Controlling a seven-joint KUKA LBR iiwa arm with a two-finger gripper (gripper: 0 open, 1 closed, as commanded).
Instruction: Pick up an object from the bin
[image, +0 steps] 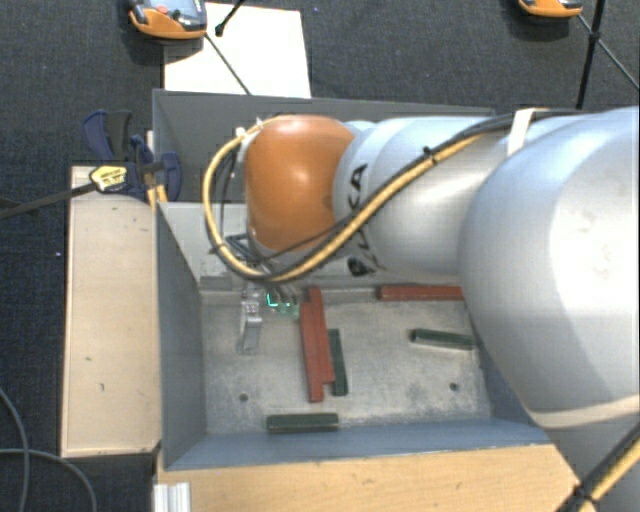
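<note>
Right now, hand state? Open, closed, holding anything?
Hand: cannot be told whether open or closed; low in the back left of the bin, just left of the long red bar.

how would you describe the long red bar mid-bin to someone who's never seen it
Look in the grey metal bin, on the floor below the robot's orange wrist cover. The long reddish-brown flat bar runs from far side toward near side. The dark green bar beside its right edge is shorter, and the other reddish bar lies crosswise by the far wall.
</note>
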